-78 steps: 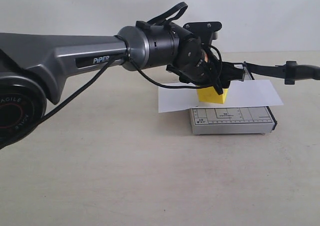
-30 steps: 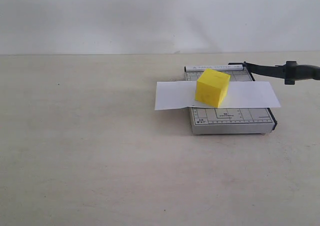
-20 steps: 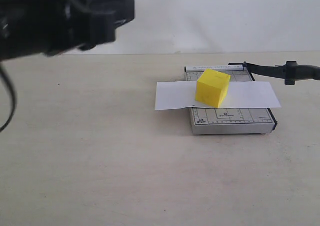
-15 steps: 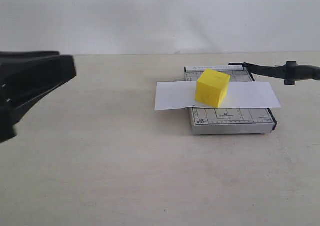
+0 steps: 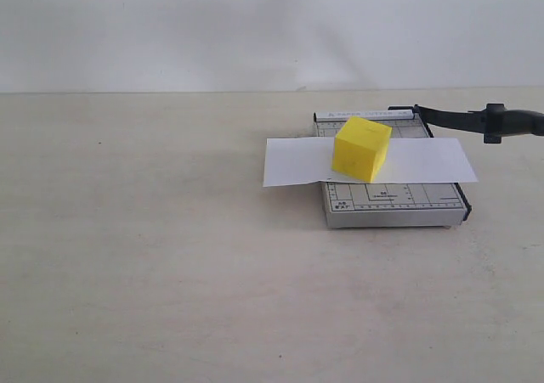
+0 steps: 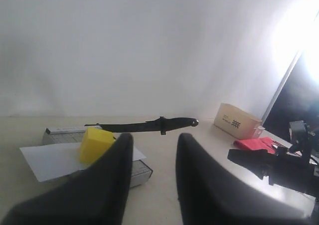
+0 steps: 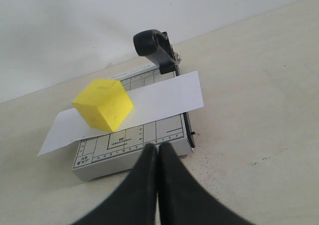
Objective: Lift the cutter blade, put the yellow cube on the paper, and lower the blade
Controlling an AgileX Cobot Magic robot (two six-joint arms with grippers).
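Note:
The yellow cube point(image 5: 362, 149) rests on the white paper point(image 5: 289, 162), which lies across the grey cutter base point(image 5: 395, 203). The cutter blade point(image 5: 476, 121) is raised, sticking out to the right above the table, its handle at the end. Neither arm shows in the exterior view. In the left wrist view my left gripper point(image 6: 154, 137) is open and empty, well away from the cube point(image 6: 95, 144) and blade point(image 6: 144, 125). In the right wrist view my right gripper point(image 7: 158, 147) is shut on nothing, just in front of the base point(image 7: 129, 152), with the cube point(image 7: 104, 104), paper point(image 7: 164, 98) and blade handle point(image 7: 151, 43) beyond.
A cardboard box point(image 6: 237, 120), a red object point(image 6: 255, 144) and a black arm point(image 6: 276, 167) show to one side in the left wrist view. Bare table point(image 5: 153, 256) stretches left of and in front of the cutter.
The left arm, which was at the cube 2.6 s ago, has let it go and pulled away to the left, out of the exterior view. Cube and paper have shifted slightly; the blade has not moved.

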